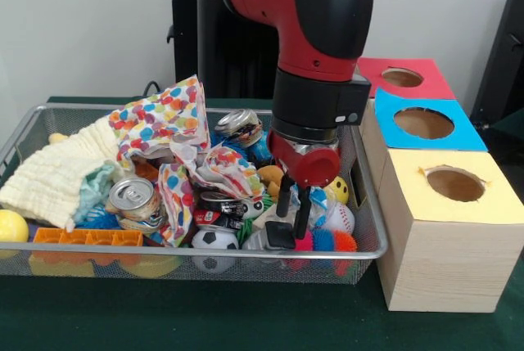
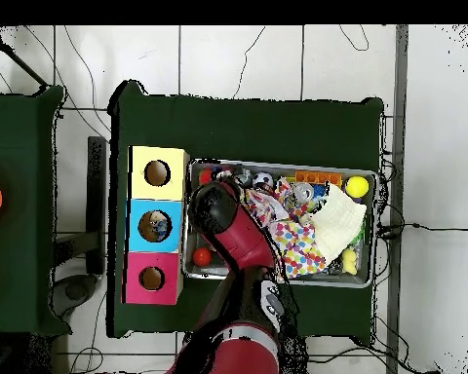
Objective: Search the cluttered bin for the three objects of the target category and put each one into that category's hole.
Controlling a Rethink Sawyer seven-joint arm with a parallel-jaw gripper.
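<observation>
One tool (image 1: 291, 218) low inside crowded wire bin (image 1: 372, 228), near its box-side wall, fingers slightly parted, grasp unclear

A silver wire-mesh bin (image 1: 370, 228) sits on a dark green cloth-covered desk (image 1: 246, 318). Inside lie a white paper sheet dotted in red, orange, blue and yellow (image 1: 164, 122), a pale cream waffle-textured cloth (image 1: 57, 175), a silver-topped drink can (image 1: 132, 195), a black-and-white soccer ball (image 1: 214, 240), an orange plastic block (image 1: 86, 237) and a plain yellow ball (image 1: 11, 226). Beside it stand a pale wooden box topped yellow (image 1: 471, 204), a blue-topped box (image 1: 426, 126) and a red-topped box (image 1: 405, 78). The arm (image 1: 315, 32) is red and black.
</observation>
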